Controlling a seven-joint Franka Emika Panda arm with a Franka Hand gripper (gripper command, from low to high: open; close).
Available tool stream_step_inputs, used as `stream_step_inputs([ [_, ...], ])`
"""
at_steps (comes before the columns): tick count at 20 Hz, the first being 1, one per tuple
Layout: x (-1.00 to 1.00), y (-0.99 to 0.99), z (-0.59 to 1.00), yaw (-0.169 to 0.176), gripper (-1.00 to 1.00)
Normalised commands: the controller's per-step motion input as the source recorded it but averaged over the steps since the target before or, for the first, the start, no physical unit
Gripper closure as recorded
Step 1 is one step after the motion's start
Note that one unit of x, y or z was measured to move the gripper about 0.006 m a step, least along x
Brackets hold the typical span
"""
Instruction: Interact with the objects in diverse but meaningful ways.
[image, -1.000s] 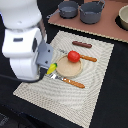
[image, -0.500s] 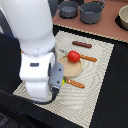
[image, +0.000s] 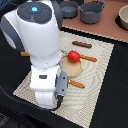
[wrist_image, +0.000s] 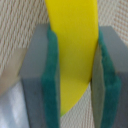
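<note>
Fingers: two grey fingers (wrist_image: 35, 75) with green pads are sitting clamped on the banana (wrist_image: 75, 55), one pad pressing each side of the yellow body; the gripper (wrist_image: 75, 75) is facing a woven mat in the wrist view.
Banana: it is running between the pads, most of its length above them and its narrow end lying between them. From the exterior view it is hidden behind the big white arm (image: 37, 40), so I cannot tell whether it is hanging clear of the mat or touching it.
Step in hand: I judge the banana is being carried or set down somewhere on the mat.
Doing it well: keeping the squeeze even matters, since a curved smooth toy could swivel between the pads; lowering straight onto a bare stretch of mat before letting go looks wisest.
Mat: the pale woven mat (image: 100, 70) is lying on the dark surface (image: 117, 95).
Nearby: a red tomato (image: 73, 56) is resting on a round wooden board (image: 70, 69); a dark sausage (image: 81, 44) is lying just beyond it.
In the way: orange-handled cutlery, one piece (image: 76, 84) just beside the arm, another (image: 89, 58) by the tomato.
Farther off: grey pots (image: 92, 12) are standing close together, on a brown board.
</note>
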Motion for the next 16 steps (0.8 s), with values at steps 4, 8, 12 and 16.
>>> stream_step_inputs([
  [4,0.43,-0.04,0.47,-0.047,-1.0],
  [8,0.48,0.04,0.96,-0.086,-1.0],
  [12,0.5,0.2,1.0,-0.088,-1.0],
  [16,0.53,0.39,1.0,-0.067,-1.0],
])
